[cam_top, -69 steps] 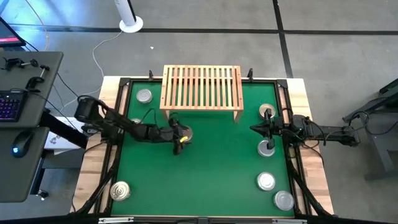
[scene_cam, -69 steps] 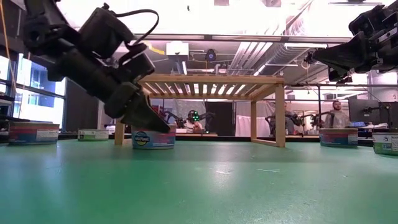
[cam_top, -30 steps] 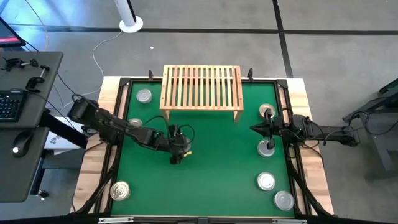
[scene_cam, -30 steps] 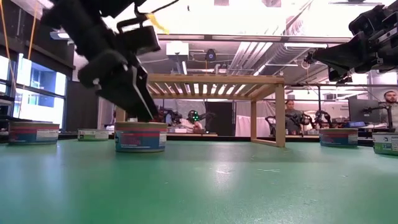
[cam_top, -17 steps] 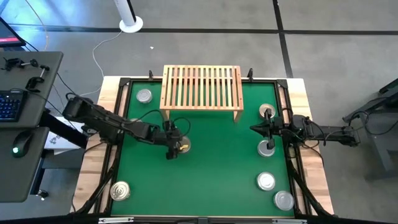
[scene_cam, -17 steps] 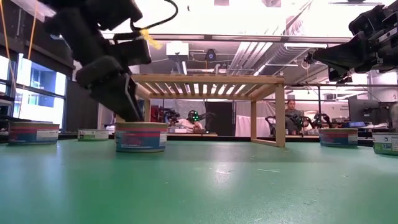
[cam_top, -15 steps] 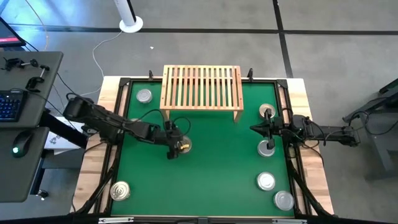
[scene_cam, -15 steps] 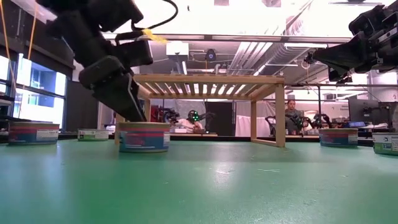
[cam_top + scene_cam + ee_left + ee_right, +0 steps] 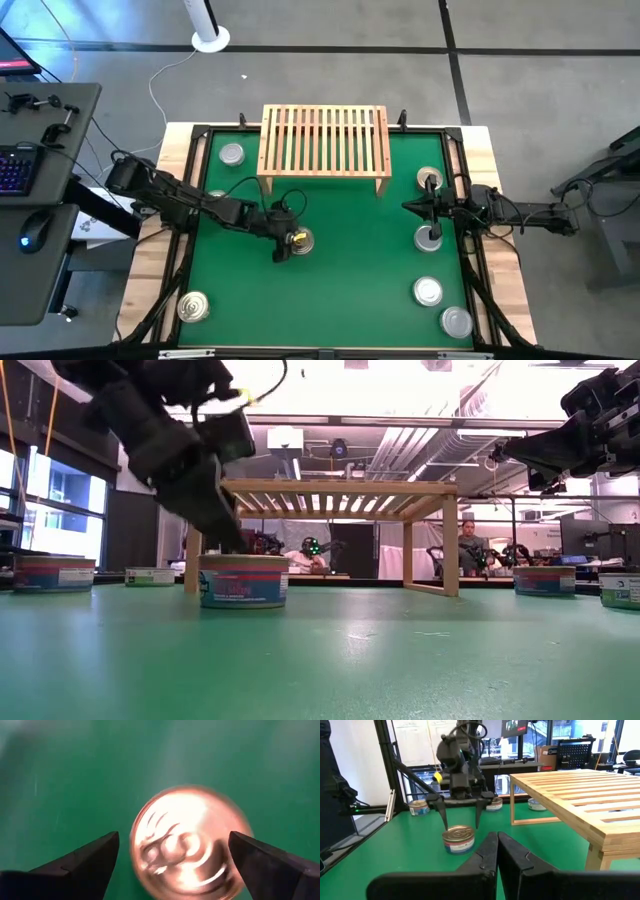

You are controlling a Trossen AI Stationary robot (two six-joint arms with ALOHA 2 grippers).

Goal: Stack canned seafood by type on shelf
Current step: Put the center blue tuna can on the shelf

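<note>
A gold-topped tin (image 9: 300, 240) stands upright on the green mat, in front of the light-wood shelf (image 9: 324, 140), which stands on its short legs at the far middle. My left gripper (image 9: 286, 243) is open and slants down at the tin from the table's left. Its two fingers (image 9: 87, 862) stand wide on either side of the tin (image 9: 190, 842), with their tips about level with the tin's top (image 9: 459, 832). My right gripper (image 9: 496, 845) is shut, holds nothing and hangs level at the right (image 9: 408, 207). My left gripper's fingers (image 9: 445, 820) straddle the tin's left side near its top rim (image 9: 235, 558). I cannot tell whether either finger touches the tin. The tin stands flat on the mat.
Other tins lie spread over the mat: two at the far left (image 9: 232, 154), one at the near left (image 9: 193, 306), and several along the right side (image 9: 428, 291). The middle of the mat near the front is bare.
The gold-topped tin has slid a little toward the table's right and near edges, staying upright. My left gripper has swung and rolled beside it, following toward the near edge, with its fingers still wide apart.
</note>
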